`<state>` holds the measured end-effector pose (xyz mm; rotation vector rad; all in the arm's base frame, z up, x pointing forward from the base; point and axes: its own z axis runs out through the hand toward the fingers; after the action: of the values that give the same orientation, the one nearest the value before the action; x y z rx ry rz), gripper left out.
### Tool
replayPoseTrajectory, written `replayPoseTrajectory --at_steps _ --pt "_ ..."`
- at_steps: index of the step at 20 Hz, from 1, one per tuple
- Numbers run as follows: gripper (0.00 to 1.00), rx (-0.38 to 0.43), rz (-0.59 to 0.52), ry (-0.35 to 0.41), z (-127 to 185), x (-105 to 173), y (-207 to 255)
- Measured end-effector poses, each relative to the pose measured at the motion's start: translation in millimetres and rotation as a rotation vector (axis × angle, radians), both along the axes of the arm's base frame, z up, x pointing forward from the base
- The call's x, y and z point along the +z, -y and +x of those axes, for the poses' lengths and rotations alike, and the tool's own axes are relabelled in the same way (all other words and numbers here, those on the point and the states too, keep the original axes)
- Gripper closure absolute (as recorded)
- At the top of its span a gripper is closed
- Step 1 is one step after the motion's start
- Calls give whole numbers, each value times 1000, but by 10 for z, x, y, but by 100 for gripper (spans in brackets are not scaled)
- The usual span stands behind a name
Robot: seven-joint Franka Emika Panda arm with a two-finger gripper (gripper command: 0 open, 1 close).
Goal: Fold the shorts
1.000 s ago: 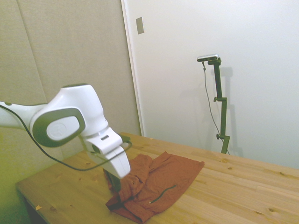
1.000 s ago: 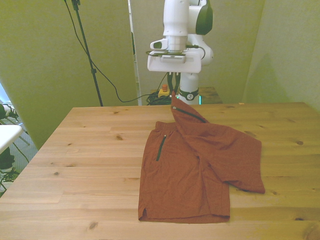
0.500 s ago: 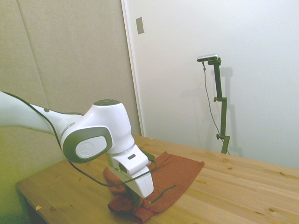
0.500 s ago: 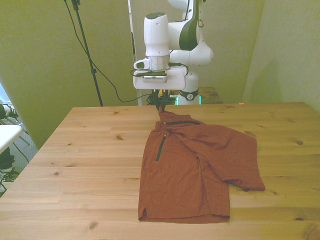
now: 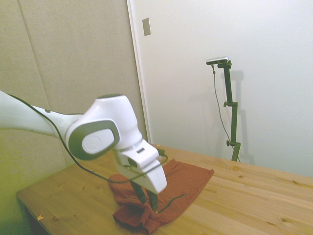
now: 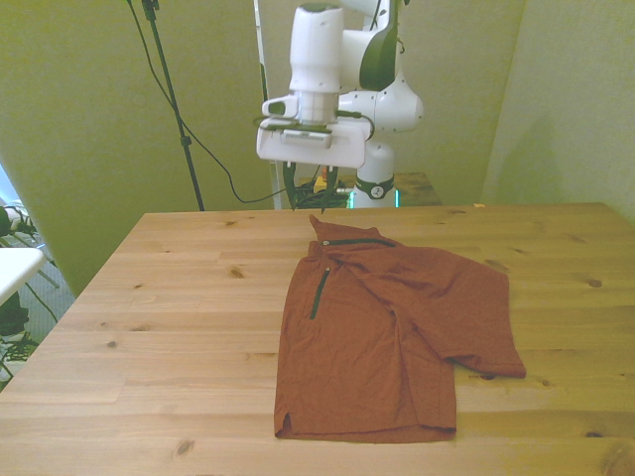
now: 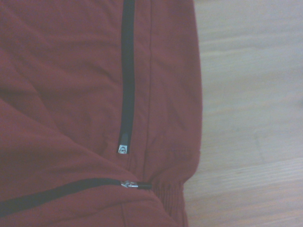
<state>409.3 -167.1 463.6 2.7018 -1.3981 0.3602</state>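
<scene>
One garment lies under us: the shorts (image 6: pixel 387 332), rust-orange, spread on the wooden table (image 6: pixel 159 327) just below and in front of our gripper (image 6: pixel 303 183). Our gripper hangs above the cloth's far edge, over its waistband corner, and touches nothing; in the side view our two dark fingers (image 5: pixel 152 199) stand apart, with open air between them and the fabric beneath.

Moving across the front view from its left, bare wood comes first, then one leg of the shorts lying flat with a dark zipper slit (image 6: pixel 319 293) running along it. Next comes the folded-over part, which crosses the flat leg at a slant and carries a second zipper (image 6: pixel 359 242) near the waistband. Its hem reaches toward the front view's right. Close up, the wrist view shows both zippers (image 7: pixel 126 85) nearly meeting beside the ribbed waistband, with bare table (image 7: pixel 246 118) alongside.
</scene>
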Motion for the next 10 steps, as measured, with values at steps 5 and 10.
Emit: replayPoseTrajectory --at_steps 5,10 --pt "0 171 -251 12 115 174 -1238" --pt "0 403 -413 49 358 -302 -2286"
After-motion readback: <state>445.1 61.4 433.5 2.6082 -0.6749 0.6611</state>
